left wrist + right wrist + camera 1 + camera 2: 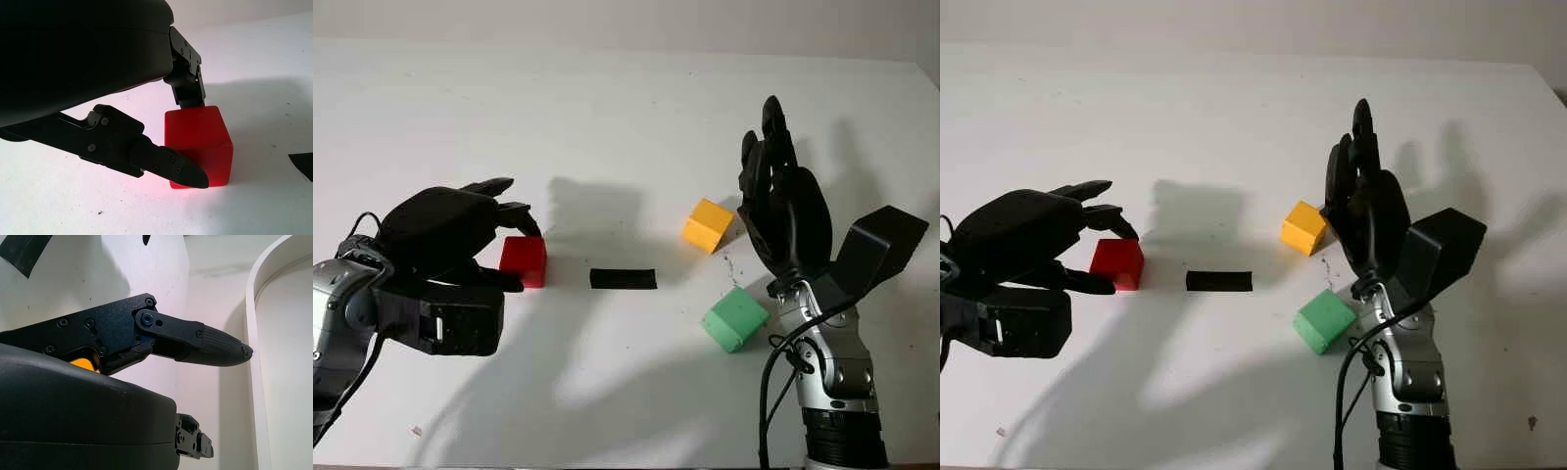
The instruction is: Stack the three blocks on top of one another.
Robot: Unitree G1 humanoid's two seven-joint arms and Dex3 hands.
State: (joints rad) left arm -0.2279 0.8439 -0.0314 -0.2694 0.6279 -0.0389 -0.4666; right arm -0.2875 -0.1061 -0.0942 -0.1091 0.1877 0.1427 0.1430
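my left hand (460,240), at the left of the frame in the head views, reaches to the red block (524,261); its fingers (168,166) sit on either side of the block, and the block rests on the white table (607,117). in the left wrist view one finger lies across the block's lower front face and another stands behind its upper edge; whether they press firmly i cannot tell, but they bracket it closely. a strip of black tape (623,279) lies just right of the red block, at centre frame. the yellow block (707,224) sits right of centre, tilted at an angle to the table edge. the green block (734,318) lies below it, toward the lower right, also turned. my right hand (783,196) is open and raised upright at the right of the frame, holding nothing, just beside the yellow block and above the green one. the three blocks stand apart, none stacked.
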